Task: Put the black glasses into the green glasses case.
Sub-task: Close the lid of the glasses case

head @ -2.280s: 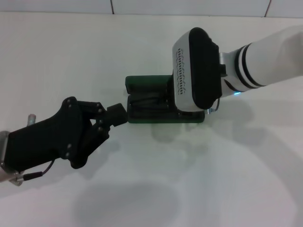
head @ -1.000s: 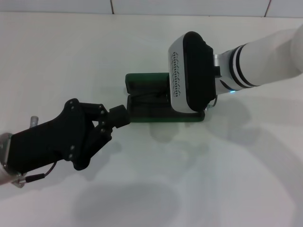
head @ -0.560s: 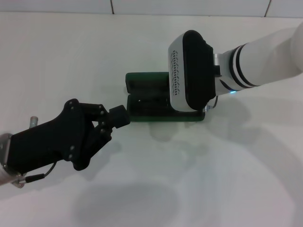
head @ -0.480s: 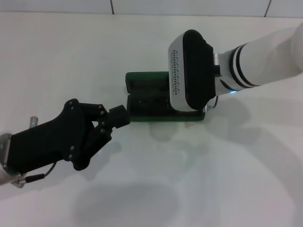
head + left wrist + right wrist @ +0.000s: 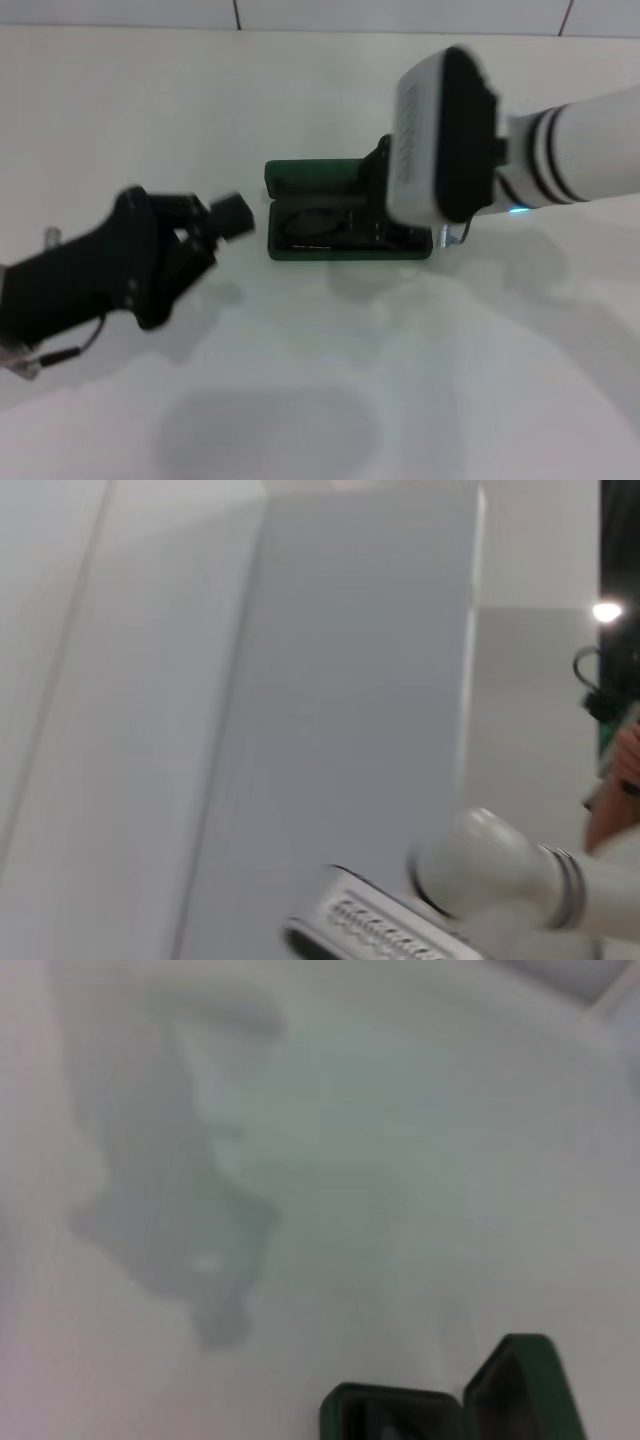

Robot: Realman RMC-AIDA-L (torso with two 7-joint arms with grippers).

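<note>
Hanging over the white worktop, left claw just beside the case, fingers pressed together on nothing. Lying in the open case, the glasses. Hovering over its far end, right claw, grip impossible to tell. Placing seemingly done; pulling both arms away likely next.

A plain white table under soft shadows meets a pale tiled wall behind.
</note>
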